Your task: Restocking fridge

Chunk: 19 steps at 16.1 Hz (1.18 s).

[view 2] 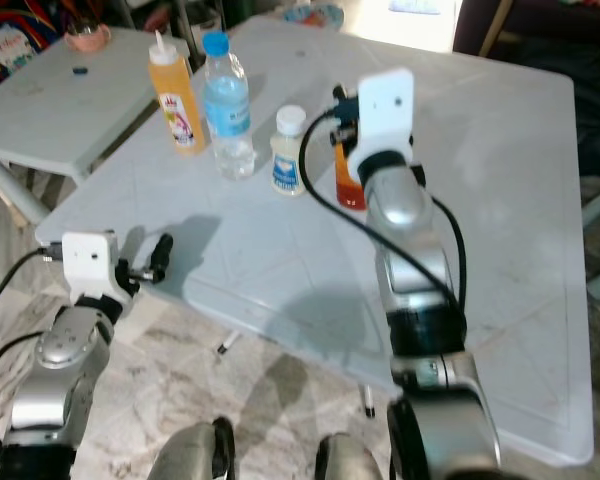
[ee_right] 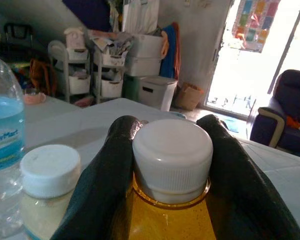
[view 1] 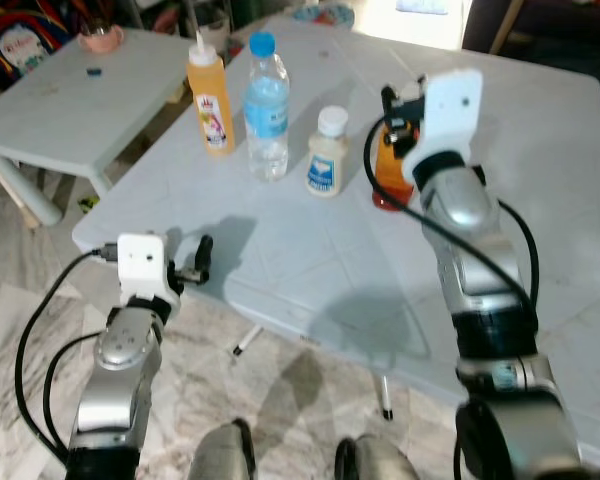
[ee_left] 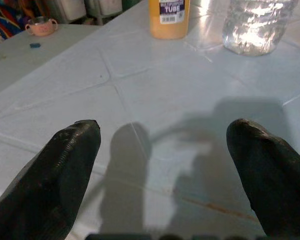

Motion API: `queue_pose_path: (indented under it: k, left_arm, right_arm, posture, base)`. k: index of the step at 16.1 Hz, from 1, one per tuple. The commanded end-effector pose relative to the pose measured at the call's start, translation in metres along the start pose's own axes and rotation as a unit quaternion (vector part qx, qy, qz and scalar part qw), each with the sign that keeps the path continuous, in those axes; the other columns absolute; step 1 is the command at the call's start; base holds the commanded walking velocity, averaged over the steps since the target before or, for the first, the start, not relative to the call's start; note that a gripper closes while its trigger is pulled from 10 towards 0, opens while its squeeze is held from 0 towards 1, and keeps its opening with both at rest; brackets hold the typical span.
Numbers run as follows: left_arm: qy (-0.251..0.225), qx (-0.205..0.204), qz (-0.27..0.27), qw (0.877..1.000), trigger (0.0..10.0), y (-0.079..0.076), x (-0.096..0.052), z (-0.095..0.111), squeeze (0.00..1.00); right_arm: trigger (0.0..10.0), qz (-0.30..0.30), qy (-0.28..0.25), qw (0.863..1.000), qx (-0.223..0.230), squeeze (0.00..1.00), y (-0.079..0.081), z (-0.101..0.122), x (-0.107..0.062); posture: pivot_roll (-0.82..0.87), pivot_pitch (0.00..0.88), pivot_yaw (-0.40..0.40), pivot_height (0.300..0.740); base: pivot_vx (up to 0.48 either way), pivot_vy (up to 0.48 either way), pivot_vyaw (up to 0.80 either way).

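An amber bottle (view 1: 385,172) with a white cap (ee_right: 172,157) stands on the white table (view 1: 540,200), to the right of the other bottles. My right gripper (view 1: 398,122) is shut on its neck, one black finger on each side of the cap. Left of it stand a small pale bottle (view 1: 326,155) with a white cap, a clear water bottle (view 1: 267,110) with a blue cap, and an orange squeeze bottle (view 1: 210,105). My left gripper (view 1: 200,258) is open and empty, hovering low at the table's near-left edge, pointing toward the bottles.
A second white table (view 1: 70,100) stands at the back left with a pink cup (view 1: 102,38) on it. Beyond the table, the right wrist view shows shelves and storage boxes (ee_right: 150,65) and a dark armchair (ee_right: 280,120). Tiled floor (view 1: 40,270) lies below.
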<state>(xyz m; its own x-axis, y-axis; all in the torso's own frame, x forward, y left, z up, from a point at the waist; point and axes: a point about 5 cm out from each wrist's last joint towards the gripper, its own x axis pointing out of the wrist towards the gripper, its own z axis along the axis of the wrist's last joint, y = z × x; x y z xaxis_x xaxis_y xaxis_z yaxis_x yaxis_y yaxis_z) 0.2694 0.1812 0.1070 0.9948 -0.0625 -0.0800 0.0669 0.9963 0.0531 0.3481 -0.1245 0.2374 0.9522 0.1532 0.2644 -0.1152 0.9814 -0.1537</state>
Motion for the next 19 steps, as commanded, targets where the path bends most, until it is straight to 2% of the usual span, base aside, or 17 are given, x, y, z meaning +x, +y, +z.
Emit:
queue_pose_path:
  k: [1, 3, 4, 5, 8, 19]
  left_arm:
    - [0.009, 0.005, -0.002, 1.000, 10.0, -0.001, -0.001, -0.002, 0.00]
    - [0.013, -0.001, 0.003, 1.000, 10.0, -0.003, -0.001, -0.003, 0.00]
    - [0.015, -0.001, 0.003, 1.000, 10.0, -0.003, -0.002, -0.004, 0.00]
    - [0.017, -0.001, 0.003, 1.000, 10.0, -0.003, -0.002, -0.005, 0.00]
    - [0.020, -0.003, 0.003, 1.000, 10.0, -0.004, 0.000, -0.006, 0.00]
    - [0.017, -0.004, 0.002, 1.000, 10.0, -0.008, 0.005, -0.006, 0.00]
  right_arm:
    - [0.0, -0.005, 0.032, 0.999, 0.007, 0.00, 0.001, -0.014, -0.009]
    - [0.2, -0.013, 0.024, 1.000, 0.015, 0.00, -0.001, -0.014, -0.019]
    - [4.4, -0.016, 0.021, 1.000, 0.012, 0.00, -0.002, -0.014, -0.022]
    - [10.0, -0.020, 0.021, 1.000, 0.011, 0.00, -0.002, -0.014, -0.025]
    - [10.0, -0.020, 0.018, 0.999, 0.017, 0.00, 0.000, -0.010, -0.032]
    - [10.0, -0.008, 0.011, 0.999, 0.029, 0.00, 0.009, -0.003, -0.032]
  posture:
    - [-0.03, 0.139, 0.018, 0.740]
    - [-0.03, 0.138, 0.013, 0.740]
    - [-0.03, 0.138, 0.013, 0.740]
    - [-0.03, 0.135, 0.010, 0.740]
    - [-0.05, 0.120, 0.004, 0.740]
    - [-0.05, 0.095, 0.001, 0.740]
  base:
    - [0.000, 0.000, 0.00]
    - [0.000, 0.000, 0.00]
    - [0.000, 0.000, 0.00]
    - [0.000, 0.000, 0.00]
    - [-0.167, 0.000, 0.00]
    - [-0.297, 0.000, 0.00]
